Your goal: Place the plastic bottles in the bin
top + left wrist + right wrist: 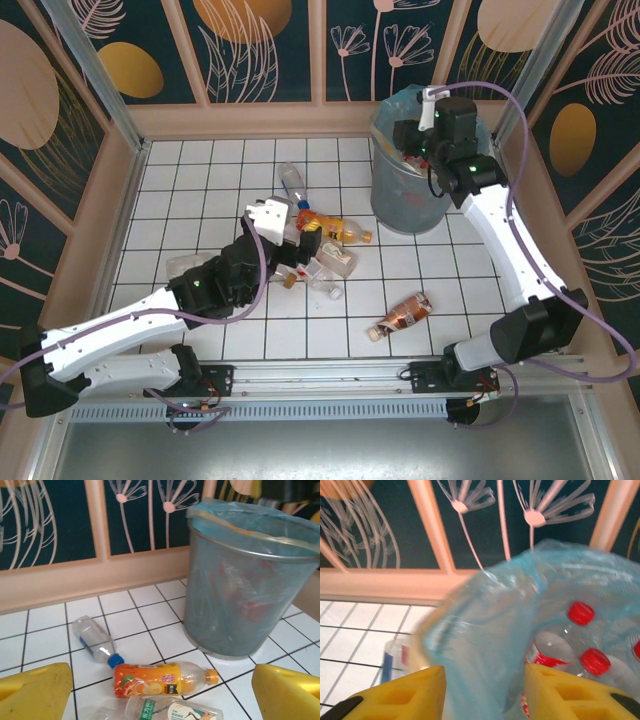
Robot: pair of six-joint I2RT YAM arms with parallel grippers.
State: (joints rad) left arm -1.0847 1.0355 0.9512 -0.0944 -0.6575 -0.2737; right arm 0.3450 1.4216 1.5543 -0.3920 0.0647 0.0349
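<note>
The tall round grey wire-mesh bin [410, 195], lined with a light-blue plastic bag [485, 630], stands far right on the white tiled table [200, 170], with red-capped clear plastic bottles [581, 614] inside. Others cluster mid-table, among them an orange-labelled bottle [160, 679] and a blue-capped clear bottle [95, 641]; a brown-labelled bottle [402, 314] lies apart, nearer. The left gripper [162, 687] hangs over the cluster, jaws spread wide, empty. The right gripper [485, 695] is over the bin's mouth, jaws parted, bag film between them.

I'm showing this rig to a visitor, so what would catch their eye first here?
The blue-bagged wire-mesh bin stands at far right, with the right gripper over its mouth and red-capped bottles inside. Next, the pile of bottles mid-table below the open left gripper.
</note>
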